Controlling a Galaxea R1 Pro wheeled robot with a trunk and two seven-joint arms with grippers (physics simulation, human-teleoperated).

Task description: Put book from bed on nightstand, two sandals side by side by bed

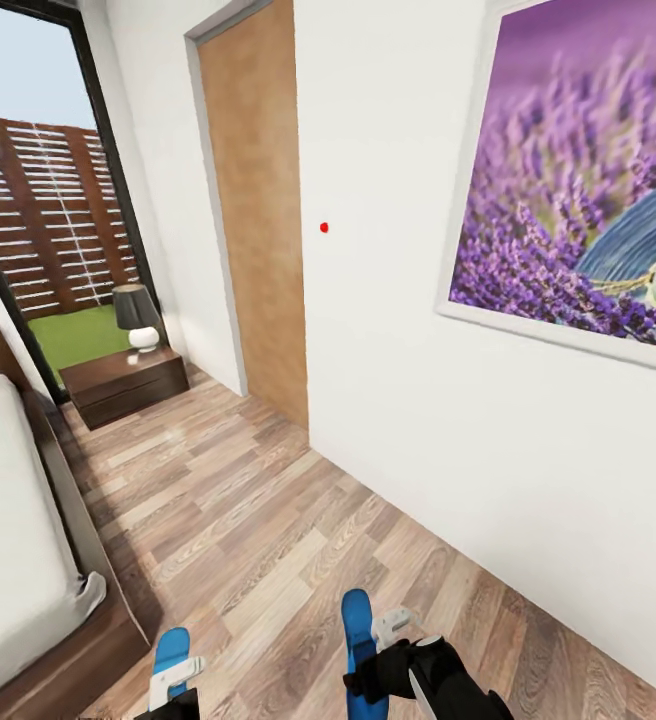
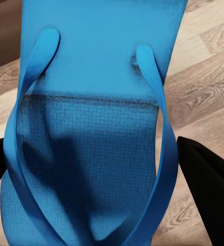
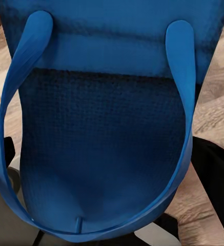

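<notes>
Blue flat rubbery sandals [image 1: 358, 640], one clamped in each gripper [image 1: 388, 655].

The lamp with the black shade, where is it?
In the head view the lamp stands on the dark nightstand, far left by the window, beyond the bed.

No readable text, labels or numbers anywhere.
</notes>
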